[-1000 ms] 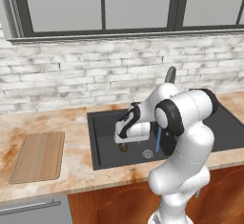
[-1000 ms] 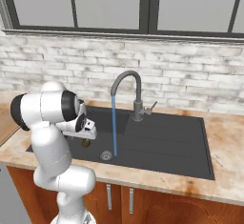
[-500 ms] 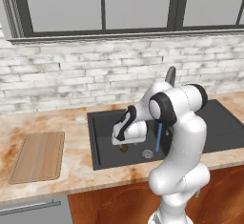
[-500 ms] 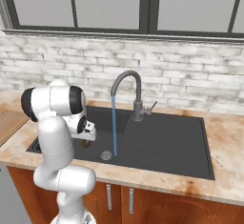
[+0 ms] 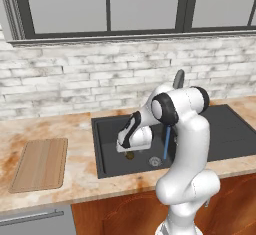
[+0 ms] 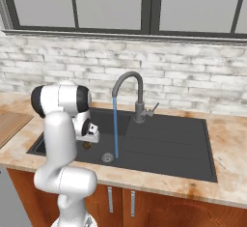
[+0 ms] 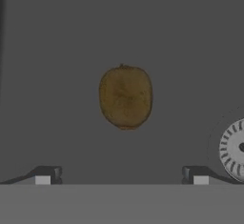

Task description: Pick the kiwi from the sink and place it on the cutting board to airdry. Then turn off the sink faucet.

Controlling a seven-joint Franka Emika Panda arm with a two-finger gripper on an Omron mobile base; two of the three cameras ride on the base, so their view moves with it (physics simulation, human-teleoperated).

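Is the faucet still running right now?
On: a thin blue stream falls from the faucet spout to the drain in the sink.

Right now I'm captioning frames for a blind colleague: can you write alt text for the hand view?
A small oval brownish-olive kiwi lies alone on the matte black sink floor, centred ahead of the open two-finger gripper, whose dark fingertips stand wide apart and touch nothing. The round ribbed metal drain sits at the right edge.
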